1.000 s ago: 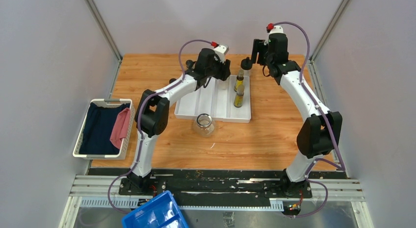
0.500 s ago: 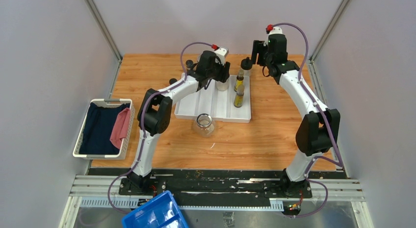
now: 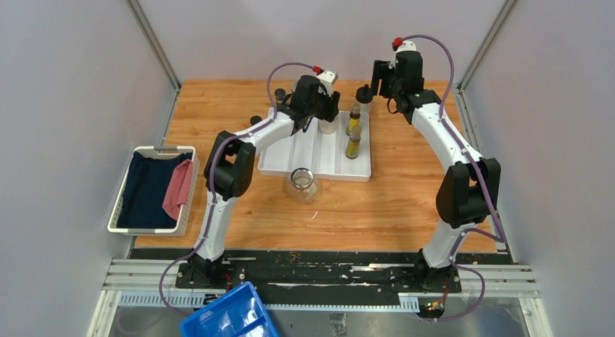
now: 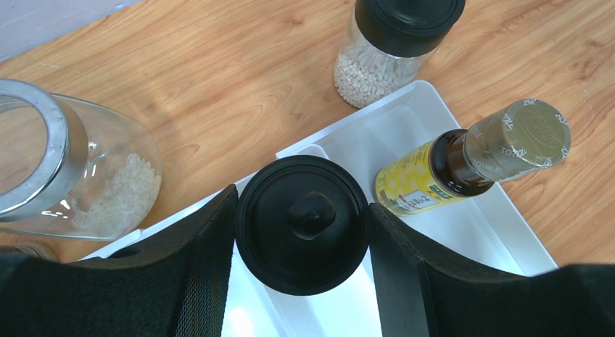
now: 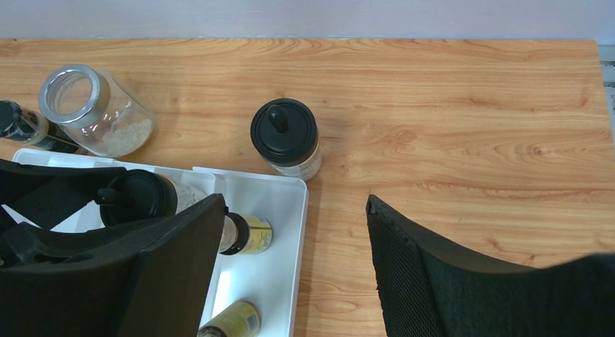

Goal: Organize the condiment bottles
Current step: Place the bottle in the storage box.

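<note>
Left claw (image 4: 301, 215): clenched on black-capped bottle (image 4: 303, 244), at far end of tray (image 4: 500, 221). Right claw (image 5: 294, 203): released, empty, above bench (image 5: 471, 134), near second bottle (image 5: 284, 132).

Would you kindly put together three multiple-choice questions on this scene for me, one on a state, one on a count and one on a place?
1. The left claw is:
A) open and empty
B) shut on a black-capped bottle
C) out of every view

2. How many yellow-amber oil bottles stand in the white tray?
A) one
B) two
C) four

3. The other black-capped bottle stands:
A) on the wooden table, just outside the tray's corner
B) inside the tray
C) in the left claw

Answers:
1 B: in the left wrist view the cap sits pinched between both fingers.
2 B: the top view shows two, one behind the other in the right-hand compartment.
3 A: in the right wrist view it stands on bare wood, right against the tray's corner.
</note>
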Robot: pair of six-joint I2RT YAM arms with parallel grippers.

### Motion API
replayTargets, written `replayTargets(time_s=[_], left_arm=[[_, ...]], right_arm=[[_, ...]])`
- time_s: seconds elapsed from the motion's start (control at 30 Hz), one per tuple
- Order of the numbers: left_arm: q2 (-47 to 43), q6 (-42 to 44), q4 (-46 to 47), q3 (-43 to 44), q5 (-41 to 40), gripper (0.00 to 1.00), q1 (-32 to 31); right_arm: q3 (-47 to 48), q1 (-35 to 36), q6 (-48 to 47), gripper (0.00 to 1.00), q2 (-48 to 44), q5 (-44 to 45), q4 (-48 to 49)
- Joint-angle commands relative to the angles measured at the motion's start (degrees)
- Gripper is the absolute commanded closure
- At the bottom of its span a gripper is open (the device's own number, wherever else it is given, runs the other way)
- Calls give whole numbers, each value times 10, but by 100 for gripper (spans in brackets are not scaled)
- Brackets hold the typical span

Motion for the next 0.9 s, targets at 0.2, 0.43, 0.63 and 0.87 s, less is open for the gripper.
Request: replayTargets(time_s=[0.2, 0.43, 0.63, 0.87], left_arm=[[3, -1, 36, 17, -6, 100, -5], [-1, -5, 35, 12, -10, 82, -5], [-7, -9, 35, 5, -4, 55, -5], [-24, -13, 35, -13, 2, 29, -6]], right_arm=[[5, -9, -2, 25, 7, -7, 8], [5, -10, 0, 25, 8, -10, 9], [7, -9, 1, 25, 9, -12, 5], [8, -9, 6, 25, 5, -17, 1]])
